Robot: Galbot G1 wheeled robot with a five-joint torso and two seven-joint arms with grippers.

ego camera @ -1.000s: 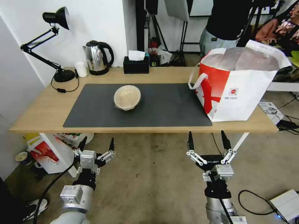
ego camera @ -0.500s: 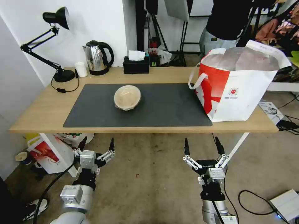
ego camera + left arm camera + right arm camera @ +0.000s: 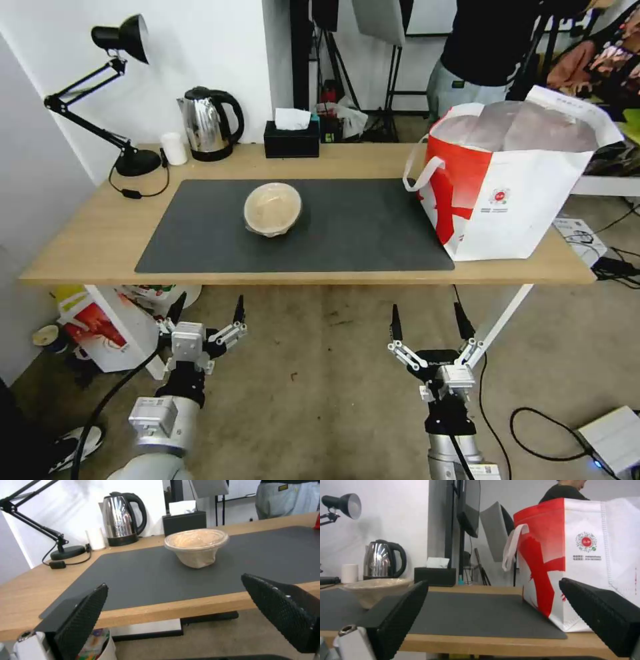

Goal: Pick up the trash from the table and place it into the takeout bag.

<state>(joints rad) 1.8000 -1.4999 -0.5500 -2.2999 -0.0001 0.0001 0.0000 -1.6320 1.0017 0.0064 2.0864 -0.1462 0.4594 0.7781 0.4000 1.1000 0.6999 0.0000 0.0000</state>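
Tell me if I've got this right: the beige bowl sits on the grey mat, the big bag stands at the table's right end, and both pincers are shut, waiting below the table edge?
Not quite: both pincers are open. The head view shows the left pincer and right pincer with fingers spread apart, below the table edge. The rest holds: the bowl sits on the mat, the bag at the right end.

Black desk lamp [image 3: 100, 80] at the far left corner, cord trailing forward; small white cup [image 3: 174, 148] just beside a steel kettle [image 3: 210, 123]; black tissue box [image 3: 291, 137] further right — white tissue poking up; smaller crayfish-printed bag [image 3: 100, 327] on the floor; white box [image 3: 613, 437] with cable at lower right.
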